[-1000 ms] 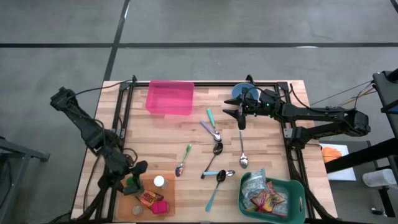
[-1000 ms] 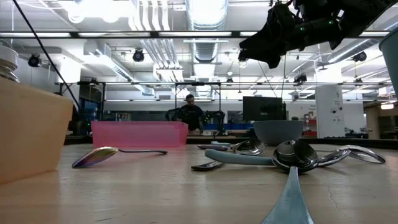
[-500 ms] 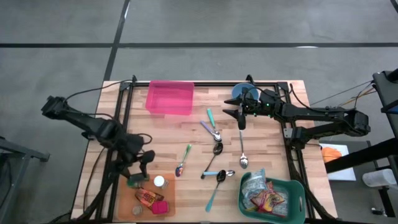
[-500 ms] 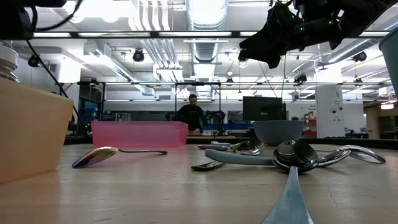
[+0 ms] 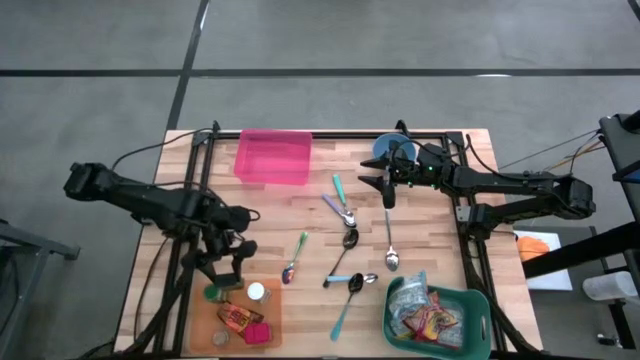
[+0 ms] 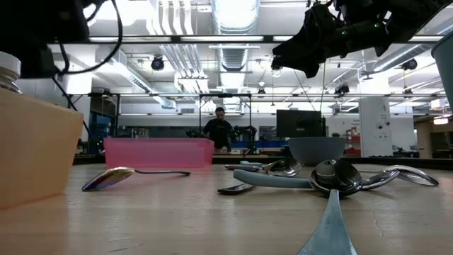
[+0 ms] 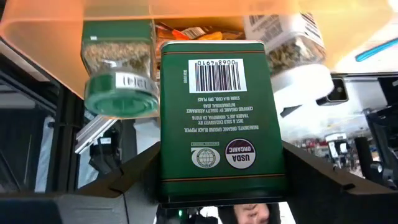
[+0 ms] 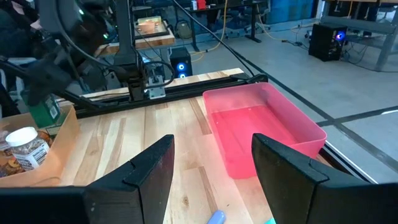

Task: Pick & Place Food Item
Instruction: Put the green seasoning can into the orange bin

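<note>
so: left gripper (image 7: 217, 180) is clamped on the green pepper tin (image 7: 217, 118), lifted just above the orange tray (image 5: 205, 325) at the table's near-left corner. pick looks done, carry is the step in hand. next: probably swing toward the pink bin (image 5: 273, 157), staying clear of the scattered spoons (image 5: 347, 240). right gripper (image 5: 383, 187) hangs empty, jaws apart, near the blue bowl (image 5: 388, 150). wooden table (image 5: 280, 215); workshop beyond, one person far back.

Green tin's (image 7: 221, 118) far end behind the left claw's fingers (image 7: 124, 180).
</note>
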